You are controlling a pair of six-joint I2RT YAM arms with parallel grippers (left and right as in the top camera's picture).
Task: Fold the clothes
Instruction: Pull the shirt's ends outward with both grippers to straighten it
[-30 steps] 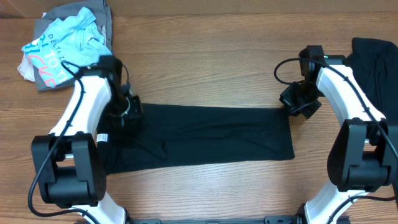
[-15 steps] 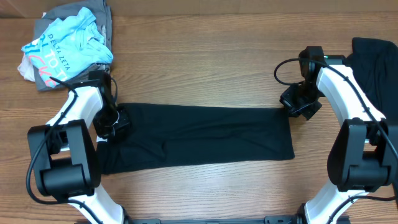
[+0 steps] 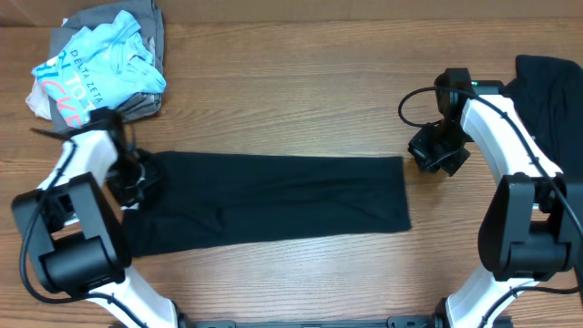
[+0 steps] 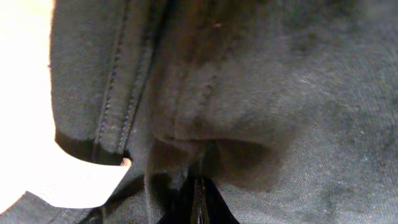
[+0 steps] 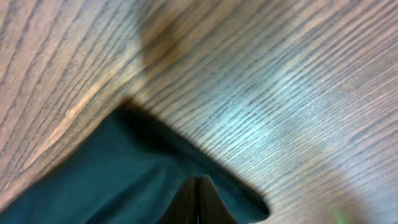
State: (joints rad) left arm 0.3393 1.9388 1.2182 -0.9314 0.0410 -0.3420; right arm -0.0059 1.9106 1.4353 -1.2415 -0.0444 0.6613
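The left arm (image 3: pixel 68 169) rises from its base at the near edge and leans out to the left. The left gripper (image 3: pixel 138 179) is low, its jaws closed and pinching a fold of the shirt (image 3: pixel 273 196). In the wrist view the fingertips (image 4: pixel 189 211) press together in the cloth. The right arm (image 3: pixel 499 137) arches inward. The right gripper (image 3: pixel 435 153) points down at the surface (image 3: pixel 301 109), jaws closed on nothing.
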